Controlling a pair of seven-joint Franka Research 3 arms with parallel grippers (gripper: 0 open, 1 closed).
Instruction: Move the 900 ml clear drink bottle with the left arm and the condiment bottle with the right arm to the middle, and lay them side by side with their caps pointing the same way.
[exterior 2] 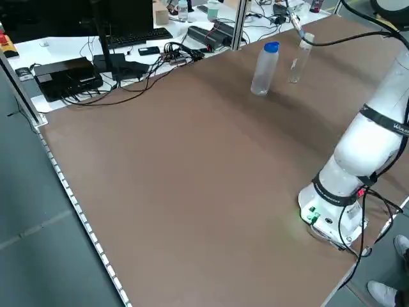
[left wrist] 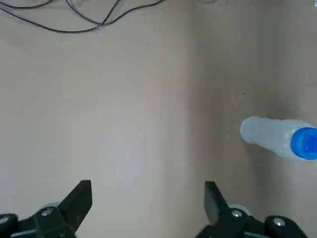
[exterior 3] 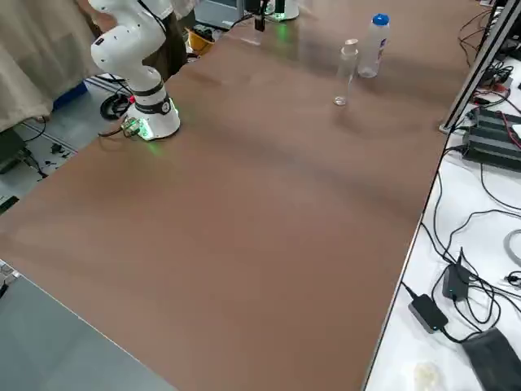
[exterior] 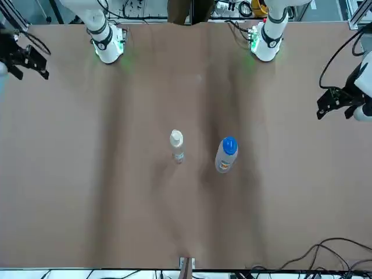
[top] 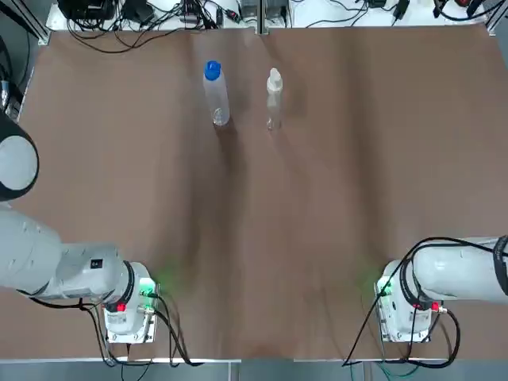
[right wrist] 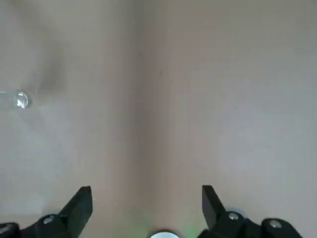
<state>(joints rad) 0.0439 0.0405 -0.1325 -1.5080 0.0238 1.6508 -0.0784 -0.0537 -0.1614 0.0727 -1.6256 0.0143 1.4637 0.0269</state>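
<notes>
The clear drink bottle (top: pixel 215 95) with a blue cap stands upright at the far middle of the table, also seen as the drink bottle (exterior: pixel 226 155) in the front view. Just to its right stands the slimmer condiment bottle (top: pixel 274 98), with a pale cap, the same condiment bottle (exterior: pixel 176 145). My left gripper (left wrist: pixel 147 198) hangs open and empty above the table's left side, well short of the drink bottle (left wrist: pixel 277 138). The right gripper (right wrist: pixel 146 203) is open and empty over the right side, far from the condiment bottle (right wrist: pixel 15 99). In the front view both grippers, left gripper (exterior: pixel 339 102) and right gripper (exterior: pixel 26 58), sit at the table's sides.
The two arm bases, left base (top: pixel 127 308) and right base (top: pixel 405 305), are bolted at the near edge. Cables and electronics (top: pixel 143 12) lie beyond the far edge. A metal post (top: pixel 259 12) stands at the far middle. Brown tabletop (top: pixel 254 230) stretches between bottles and bases.
</notes>
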